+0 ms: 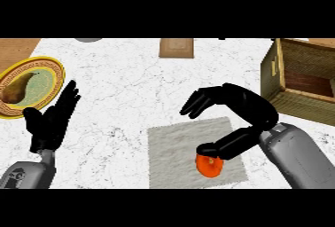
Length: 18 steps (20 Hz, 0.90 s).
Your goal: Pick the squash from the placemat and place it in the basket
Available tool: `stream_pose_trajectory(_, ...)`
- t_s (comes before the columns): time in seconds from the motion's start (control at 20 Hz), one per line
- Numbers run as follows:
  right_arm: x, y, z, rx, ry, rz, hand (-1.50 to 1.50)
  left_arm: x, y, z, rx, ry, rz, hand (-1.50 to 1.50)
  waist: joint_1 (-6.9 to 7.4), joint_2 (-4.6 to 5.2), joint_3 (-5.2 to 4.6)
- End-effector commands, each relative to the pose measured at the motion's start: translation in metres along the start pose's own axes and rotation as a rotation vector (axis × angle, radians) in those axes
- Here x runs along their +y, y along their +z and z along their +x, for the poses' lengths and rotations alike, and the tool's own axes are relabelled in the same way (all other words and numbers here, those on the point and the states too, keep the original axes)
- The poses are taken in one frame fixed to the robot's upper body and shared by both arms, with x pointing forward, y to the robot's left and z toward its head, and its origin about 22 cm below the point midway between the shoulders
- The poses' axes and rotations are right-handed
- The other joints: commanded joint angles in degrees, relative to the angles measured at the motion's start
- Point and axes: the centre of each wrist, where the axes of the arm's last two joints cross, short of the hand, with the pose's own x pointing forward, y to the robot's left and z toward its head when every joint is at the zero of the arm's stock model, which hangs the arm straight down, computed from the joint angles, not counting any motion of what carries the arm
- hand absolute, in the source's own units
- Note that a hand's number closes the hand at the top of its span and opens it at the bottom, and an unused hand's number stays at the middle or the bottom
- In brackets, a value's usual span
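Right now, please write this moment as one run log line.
stage: grasping | right hand: thumb on orange squash, fingers arched above | squash: on grey cloth placemat | wooden basket: far right | left hand: open, resting

No readable text, labels, brands or numbers appear anywhere.

The right hand's (239,108) thumb covers the top of the orange squash (210,166), so whether it touches or merely hangs over it cannot be told. The basket (297,80) runs off the right edge, its far side unseen. A grey round thing (88,39) and a tan board (177,48) are cut by the top edge; the plate's (49,62) left rim is clipped
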Motion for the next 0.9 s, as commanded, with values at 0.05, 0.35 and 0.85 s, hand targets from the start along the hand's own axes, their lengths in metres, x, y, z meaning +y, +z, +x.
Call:
stream_pose_trajectory(0.05,0.101,-0.012,-0.002,-0.167,0.096,0.028,-1.5,0.025,-0.008,0.006,0.056,0.018,0.025,0.0,-2.24,-0.45,-0.17)
stream_pose_trajectory(0.35,0.128,-0.024,0.055,0.08,0.196,0.044,-1.5,0.037,-0.008,0.009,0.067,0.021,0.015,0.0,-2.51,-0.68,-0.29)
stream_pose_trajectory(0.85,0.033,-0.053,0.13,0.53,0.868,0.038,-1.5,0.037,-0.011,0.014,0.075,0.012,0.027,0.0,-2.99,-1.16,-0.44)
